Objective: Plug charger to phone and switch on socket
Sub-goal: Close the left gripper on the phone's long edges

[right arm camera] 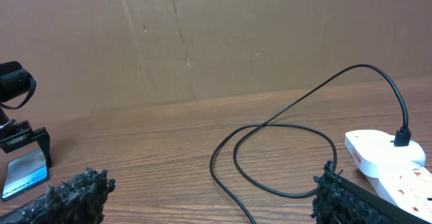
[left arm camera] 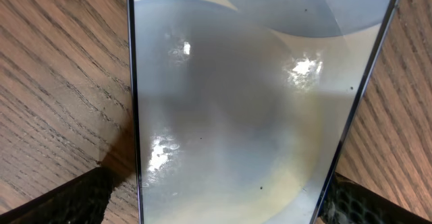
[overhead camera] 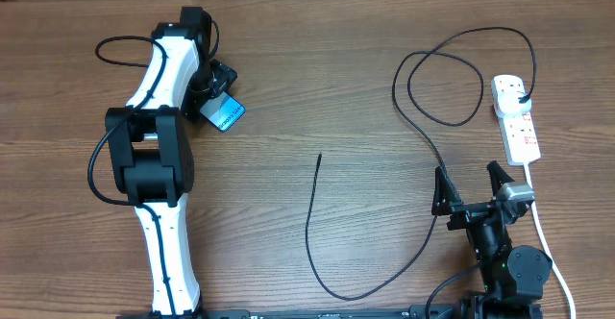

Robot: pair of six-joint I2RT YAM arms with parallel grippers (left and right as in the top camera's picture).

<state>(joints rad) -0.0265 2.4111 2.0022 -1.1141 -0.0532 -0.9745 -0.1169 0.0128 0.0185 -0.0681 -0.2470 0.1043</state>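
The phone (overhead camera: 229, 114) has a light-blue screen and sits tilted at the far left of the table. My left gripper (overhead camera: 215, 100) is open around it. In the left wrist view the phone (left arm camera: 236, 116) fills the frame between the two fingers (left arm camera: 216, 214). The right wrist view shows the phone (right arm camera: 25, 175) too. The charger is a thin black cable (overhead camera: 308, 225); its free tip (overhead camera: 319, 157) lies mid-table and its black plug (overhead camera: 520, 96) sits in the white socket strip (overhead camera: 519, 127). My right gripper (overhead camera: 470, 190) is open and empty over the cable (right arm camera: 283, 126), just left of the strip (right arm camera: 385, 160).
The cable makes a wide loop (overhead camera: 444, 88) left of the strip and a long curve (overhead camera: 365, 295) along the front edge. The strip's thick white cord (overhead camera: 546, 237) runs toward the front right, past the right arm. A brown wall (right arm camera: 202, 35) backs the table.
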